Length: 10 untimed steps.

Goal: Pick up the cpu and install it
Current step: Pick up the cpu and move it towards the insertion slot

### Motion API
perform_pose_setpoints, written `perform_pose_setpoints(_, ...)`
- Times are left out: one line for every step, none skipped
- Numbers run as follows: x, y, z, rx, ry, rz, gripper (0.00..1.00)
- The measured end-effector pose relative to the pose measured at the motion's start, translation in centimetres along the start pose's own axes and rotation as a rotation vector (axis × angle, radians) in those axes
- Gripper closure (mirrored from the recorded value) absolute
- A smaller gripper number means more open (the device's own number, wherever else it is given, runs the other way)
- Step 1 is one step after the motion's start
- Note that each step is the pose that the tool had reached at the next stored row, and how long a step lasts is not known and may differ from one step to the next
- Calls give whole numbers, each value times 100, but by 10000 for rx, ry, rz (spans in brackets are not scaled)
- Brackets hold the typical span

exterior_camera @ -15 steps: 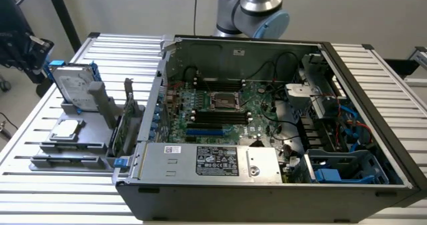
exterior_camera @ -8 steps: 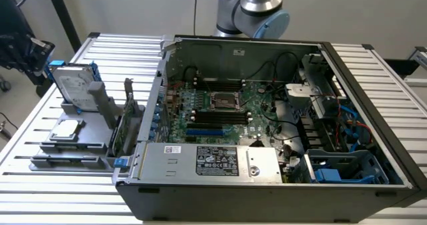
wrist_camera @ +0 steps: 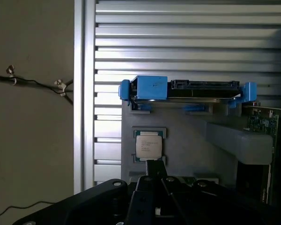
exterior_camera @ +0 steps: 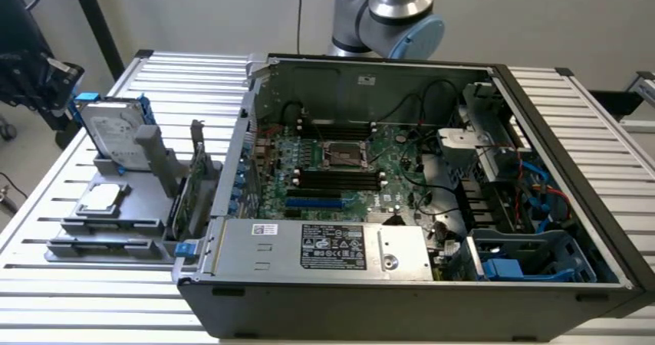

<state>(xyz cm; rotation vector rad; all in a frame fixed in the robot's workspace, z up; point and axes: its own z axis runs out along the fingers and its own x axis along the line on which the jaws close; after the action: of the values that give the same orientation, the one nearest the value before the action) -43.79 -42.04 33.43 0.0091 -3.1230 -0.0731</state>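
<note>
The slatted metal table (exterior_camera: 573, 115) carries an open computer case (exterior_camera: 409, 307) lying on its side, with the motherboard (exterior_camera: 399, 149) and its empty-looking square socket (exterior_camera: 346, 155) exposed and a power supply (exterior_camera: 317, 245) along the near wall. Beside the case, toward the exterior view's left, a grey fixture (exterior_camera: 113, 226) holds a hard drive (exterior_camera: 107, 130) upright in a blue frame and an expansion card (exterior_camera: 195, 188) standing on edge against the case wall. The cpu (exterior_camera: 100, 199) lies flat in a shallow pocket of that fixture, near the hard drive and well apart from the socket. It is probably light, rigid and smooth-topped, with a delicate underside. Its thin opposite edges look like the safest place to grip, though the pocket rim leaves little room there. The hard drive and card flank the approach, and the case wall stands between cpu and socket. The gripper (wrist_camera: 154, 168) is closed with nothing in it, apart from the cpu.
</note>
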Motion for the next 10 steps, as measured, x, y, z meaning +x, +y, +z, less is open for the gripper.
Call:
perform_pose_setpoints(0,0,0,0,0,0,89)
perform_pose_setpoints(0,0,0,0,0,0,85)
perform_pose_setpoints(0,0,0,0,0,0,85)
perform_pose_setpoints(0,0,0,0,0,0,80)
perform_pose_setpoints(0,0,0,0,0,0,80)
perform_pose_setpoints(0,0,0,0,0,0,74)
perform_pose_setpoints(0,0,0,0,0,0,68)
perform_pose_setpoints(0,0,0,0,0,0,62)
perform_pose_setpoints(0,0,0,0,0,0,62)
perform_pose_setpoints(0,0,1,6,0,-1,56)
